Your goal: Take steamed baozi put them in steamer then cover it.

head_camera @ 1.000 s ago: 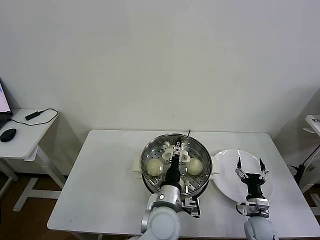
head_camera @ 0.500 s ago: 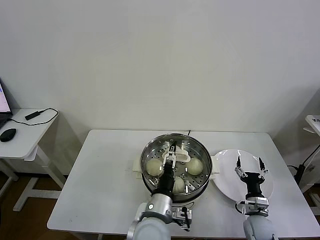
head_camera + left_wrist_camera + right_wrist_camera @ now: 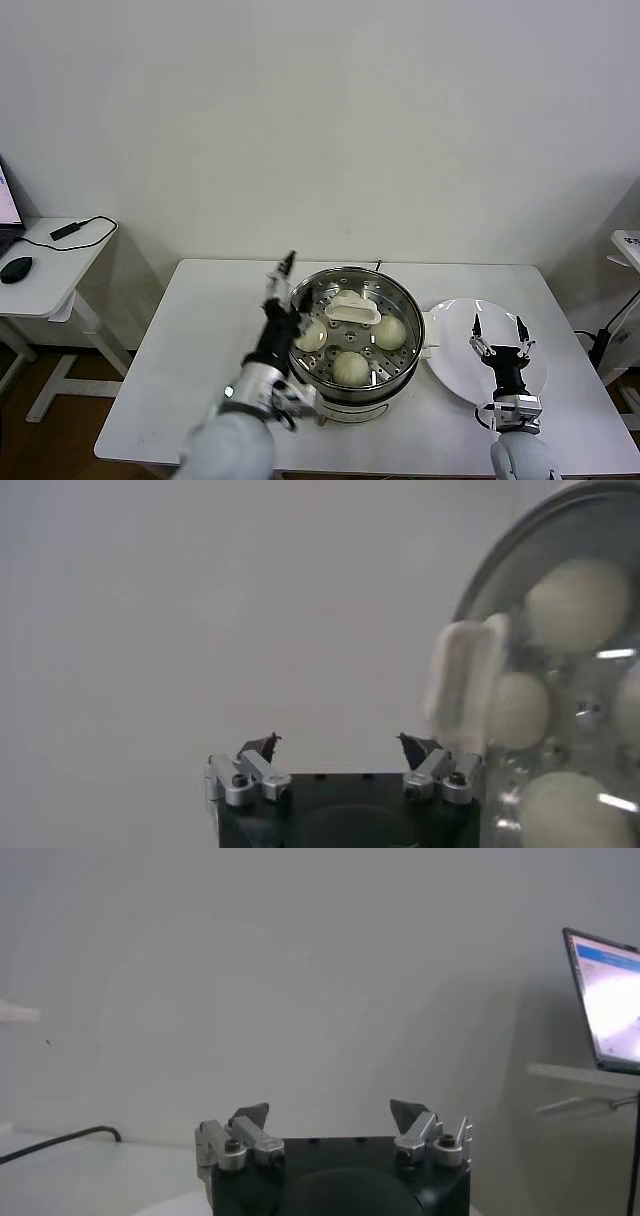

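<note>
The steamer [image 3: 392, 381] stands mid-table. The cover lies on it, its white handle [image 3: 352, 309] at the centre. Through the glass I see the steamed baozi on the tray: one at the left [image 3: 309, 335], one at the front [image 3: 350, 368], one at the right [image 3: 390, 332], and another partly hidden behind the handle. My left gripper [image 3: 279, 270] is open and empty, raised just left of the steamer. Its wrist view shows its open gripper [image 3: 338, 745], the handle [image 3: 462, 685] and a baozi [image 3: 580, 600]. My right gripper [image 3: 498, 335] is open above the plate.
A flat white plate [image 3: 455, 345] lies right of the steamer, bare. The white table [image 3: 190, 340] stretches left of the pot. A side desk [image 3: 50, 275] with a mouse [image 3: 15, 268] and a cable stands far left. The right wrist view shows its open gripper [image 3: 328, 1113] and a laptop [image 3: 605, 998].
My left gripper has let go of the cover's handle and swung left and up, off the steamer. The cover stays on the pot. The right arm has not moved.
</note>
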Tool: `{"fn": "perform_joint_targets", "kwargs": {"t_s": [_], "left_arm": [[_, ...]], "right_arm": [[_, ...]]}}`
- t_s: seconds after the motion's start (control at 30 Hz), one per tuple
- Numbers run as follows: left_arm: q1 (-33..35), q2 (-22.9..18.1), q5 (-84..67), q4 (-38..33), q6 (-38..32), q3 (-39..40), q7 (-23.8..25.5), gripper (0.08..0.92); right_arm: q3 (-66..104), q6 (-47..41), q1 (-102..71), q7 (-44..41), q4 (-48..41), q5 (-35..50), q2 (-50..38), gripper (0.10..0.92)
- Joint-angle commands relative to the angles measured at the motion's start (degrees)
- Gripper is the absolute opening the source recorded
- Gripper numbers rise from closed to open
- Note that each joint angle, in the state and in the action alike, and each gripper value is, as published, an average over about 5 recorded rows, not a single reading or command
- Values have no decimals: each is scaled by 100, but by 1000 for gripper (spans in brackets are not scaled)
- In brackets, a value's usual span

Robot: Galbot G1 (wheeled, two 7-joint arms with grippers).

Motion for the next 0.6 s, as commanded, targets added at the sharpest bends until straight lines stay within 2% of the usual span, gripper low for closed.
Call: {"fn": "perform_joint_targets", "kwargs": {"t_s": [0.03, 0.13, 0.27, 0.4, 0.6], "left_arm": [[156, -149, -5718, 1182, -2141, -2516, -1831, 823], [233, -243, -6006, 1710, -2922, -2697, -1647, 823], [299, -342, -6178, 2159, -3475, -2833, -1413, 823], [371, -411, -6177, 2439, -3771, -2880, -1270, 823], [569, -489, -6085, 2461, -3891, -2977, -1134, 823]], "right_arm": [[-47, -596, -190, -287, 418, 929, -206, 823], [-17, -587, -264, -502, 479, 1160, -237, 823], [-21, -433, -333, -651, 477, 1253, -280, 823], [-44, -419, -378, -675, 483, 1286, -314, 823], [-43, -413, -467, -646, 551, 1297, -357, 823]]}}
